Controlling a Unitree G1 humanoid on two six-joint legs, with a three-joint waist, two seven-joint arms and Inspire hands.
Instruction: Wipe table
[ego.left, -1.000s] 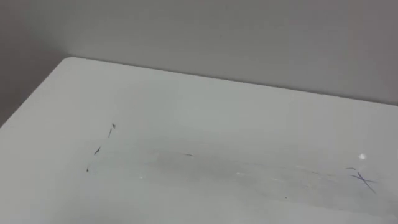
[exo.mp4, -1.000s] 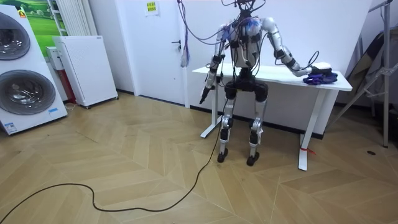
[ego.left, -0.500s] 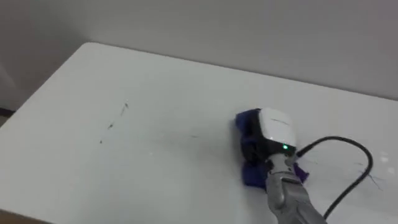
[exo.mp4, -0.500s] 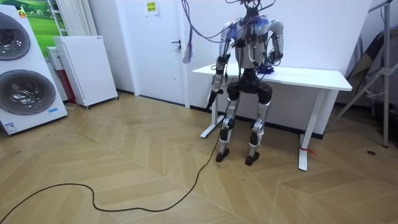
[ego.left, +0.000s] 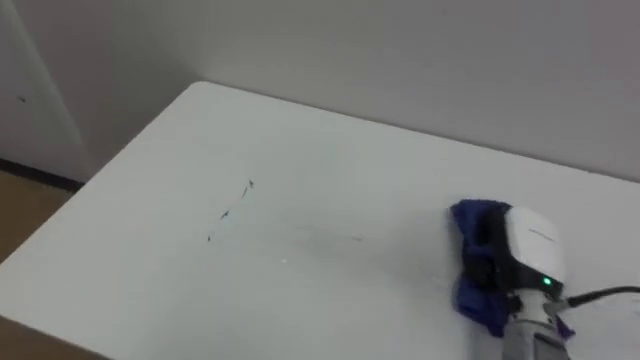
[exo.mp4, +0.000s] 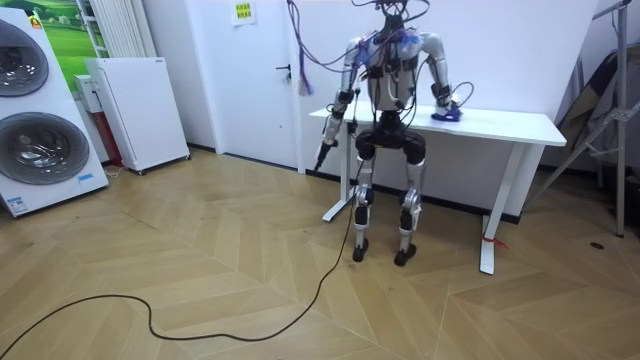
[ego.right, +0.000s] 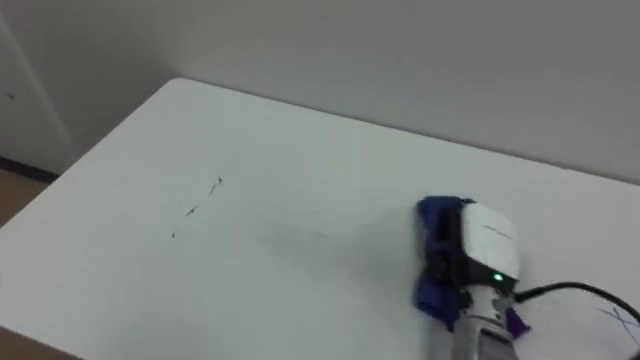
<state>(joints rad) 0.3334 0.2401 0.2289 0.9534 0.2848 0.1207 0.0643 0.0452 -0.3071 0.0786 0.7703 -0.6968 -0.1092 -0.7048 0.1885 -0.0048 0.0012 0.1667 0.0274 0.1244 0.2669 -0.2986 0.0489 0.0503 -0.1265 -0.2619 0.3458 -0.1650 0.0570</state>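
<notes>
Plainly, in the left eye view one blue cloth (ego.left: 472, 285) lies on the white table (ego.left: 140, 290), toward the table's right part, with the right hand (ego.left: 528, 250) on it. Its fingers are buried in the folds, so whether they lie flat or pinch the cloth cannot be told. Toward the table's left end sits one cluster of pen marks (ego.left: 228, 212), three short dark strokes, well clear of the cloth. The likely failure is a sweep that turns back short of the table's left end and leaves those strokes; a loosely bunched cloth could also slip away from the hand and let the bare hand scrape the table top. In the room view the robot stands upright at the table's long front side, and the left hand (exo.mp4: 322, 155) hangs beside the table's left end, too small to read its fingers; should that arm swing, it may knock the table's edge. In the right eye view one more faint crossed mark (ego.right: 612, 315) shows near the table's right front, easily missed if the wiping heads only leftward.
</notes>
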